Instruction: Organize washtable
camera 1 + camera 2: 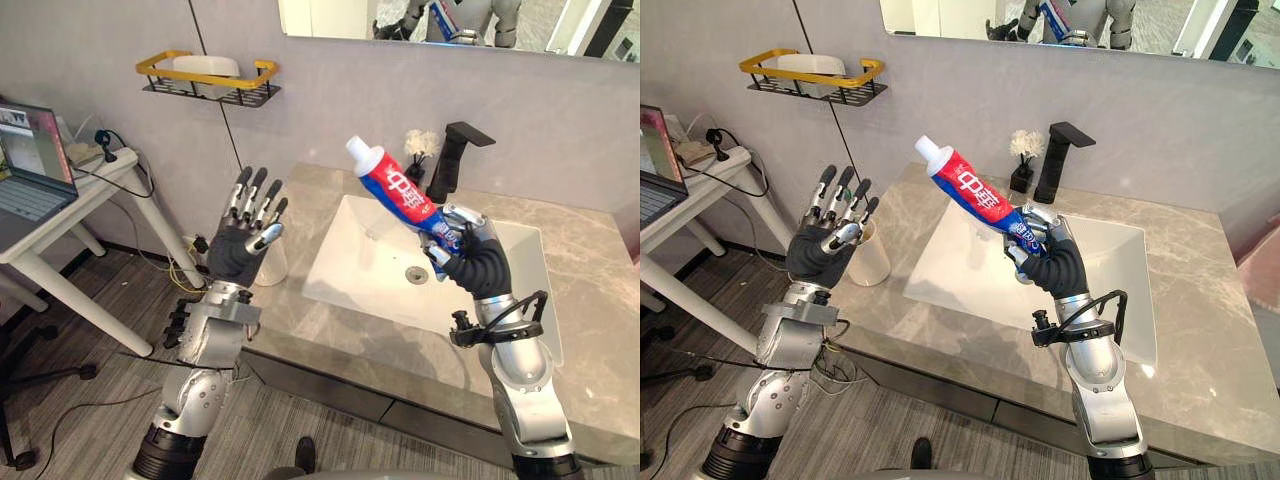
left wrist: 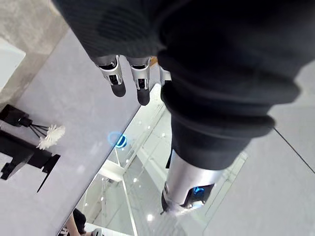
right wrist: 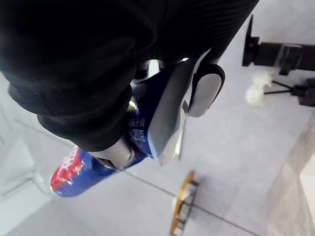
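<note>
marble counter [image 1: 590, 260] below us, white sink [image 1: 340, 270] under our right hand [image 1: 462, 245], which clamps the toothpaste tube [image 1: 398, 190] by its tail, cap tilted up in open air. our left hand [image 1: 245, 225] is spread wide at the counter's edge, white cup [image 1: 872, 262] just behind it.

I am seeing bright, even light falling from overhead across the countertop [image 1: 590, 260]. Small ceiling lamps are glinting in the mirror [image 2: 133, 187], and the sink [image 1: 345, 255] is gleaming white.
</note>
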Available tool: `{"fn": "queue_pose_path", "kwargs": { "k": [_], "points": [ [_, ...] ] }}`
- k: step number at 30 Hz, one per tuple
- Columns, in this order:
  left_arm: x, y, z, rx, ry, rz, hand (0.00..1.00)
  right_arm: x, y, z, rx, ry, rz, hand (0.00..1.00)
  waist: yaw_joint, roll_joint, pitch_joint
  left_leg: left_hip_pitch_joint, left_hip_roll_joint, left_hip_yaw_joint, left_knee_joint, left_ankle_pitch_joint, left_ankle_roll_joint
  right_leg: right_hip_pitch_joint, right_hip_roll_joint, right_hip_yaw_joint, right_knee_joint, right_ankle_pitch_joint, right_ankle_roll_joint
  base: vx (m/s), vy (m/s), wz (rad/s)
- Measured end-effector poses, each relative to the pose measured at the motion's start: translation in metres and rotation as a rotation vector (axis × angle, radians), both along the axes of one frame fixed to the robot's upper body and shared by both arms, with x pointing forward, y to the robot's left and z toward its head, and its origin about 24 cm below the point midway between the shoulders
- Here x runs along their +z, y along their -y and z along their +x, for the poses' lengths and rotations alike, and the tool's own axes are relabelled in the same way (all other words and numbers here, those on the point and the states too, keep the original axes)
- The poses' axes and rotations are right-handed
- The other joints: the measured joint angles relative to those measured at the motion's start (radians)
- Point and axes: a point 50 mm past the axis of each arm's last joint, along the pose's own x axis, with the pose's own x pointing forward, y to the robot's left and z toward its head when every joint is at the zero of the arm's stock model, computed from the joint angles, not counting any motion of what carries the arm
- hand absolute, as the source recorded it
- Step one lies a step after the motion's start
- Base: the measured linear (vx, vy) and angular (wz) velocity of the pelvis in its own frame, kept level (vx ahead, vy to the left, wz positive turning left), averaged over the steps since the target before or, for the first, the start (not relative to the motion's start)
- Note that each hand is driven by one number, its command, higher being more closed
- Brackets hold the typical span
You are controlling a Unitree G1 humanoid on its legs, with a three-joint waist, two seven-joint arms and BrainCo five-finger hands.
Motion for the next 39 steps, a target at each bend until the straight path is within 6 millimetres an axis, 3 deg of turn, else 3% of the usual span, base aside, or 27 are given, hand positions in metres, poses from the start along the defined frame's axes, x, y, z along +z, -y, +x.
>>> {"fn": "queue_pose_path", "kwargs": {
  "k": [7, 11, 19, 29, 30, 39],
  "points": [
    [0.005, 0.015, -0.005, -0.071, 0.022, -0.009, 0.00, -0.003, -0.007, 0.001, 0.023, -0.016, 0.028, 1.00, 0.000, -0.004, 0.003, -0.001, -0.004, 0.000, 0.000, -0.002, -0.002, 0.000, 0.000, 0.001, -0.002, 0.001, 0.002, 0.00, 0.000, 0.00],
    [0.005, 0.027, -0.007, -0.116, 0.020, -0.023, 0.00, -0.016, -0.026, 0.001, 0.127, -0.084, 0.013, 1.00, -0.001, -0.008, 0.005, -0.001, -0.004, 0.002, -0.001, -0.002, -0.002, 0.000, 0.000, 0.003, -0.008, 0.001, 0.001, 0.00, 0.000, 0.00],
    [0.001, 0.044, -0.010, -0.181, -0.001, -0.037, 0.00, -0.024, -0.056, -0.006, 0.308, -0.136, 0.007, 1.00, -0.001, -0.014, 0.008, -0.007, -0.003, 0.010, 0.000, -0.003, -0.002, -0.010, 0.001, 0.010, -0.011, 0.007, 0.002, 0.00, -0.013, -0.03],
    [0.004, 0.062, -0.011, -0.244, 0.021, -0.007, 0.00, -0.034, -0.068, -0.007, 0.381, -0.192, 0.028, 1.00, -0.003, -0.015, 0.007, -0.005, 0.005, 0.033, -0.001, -0.003, -0.002, -0.016, 0.005, 0.033, -0.023, 0.021, -0.004, -0.02, -0.010, -0.07],
    [0.004, 0.062, -0.011, -0.244, 0.019, -0.006, 1.00, -0.034, -0.068, -0.007, 0.383, -0.194, 0.028, 1.00, -0.003, -0.015, 0.007, -0.005, 0.005, 0.034, -0.001, -0.003, -0.001, -0.016, 0.005, 0.033, -0.026, 0.023, -0.005, -0.02, -0.003, -0.05],
    [0.001, 0.063, -0.010, -0.247, 0.005, -0.002, 1.00, -0.038, -0.068, -0.006, 0.380, -0.220, 0.025, 1.00, -0.003, -0.021, 0.004, -0.005, 0.005, 0.040, 0.000, -0.003, -0.001, -0.015, 0.007, 0.038, -0.035, 0.031, 0.000, 0.00, -0.001, 0.00]
  ]
}}
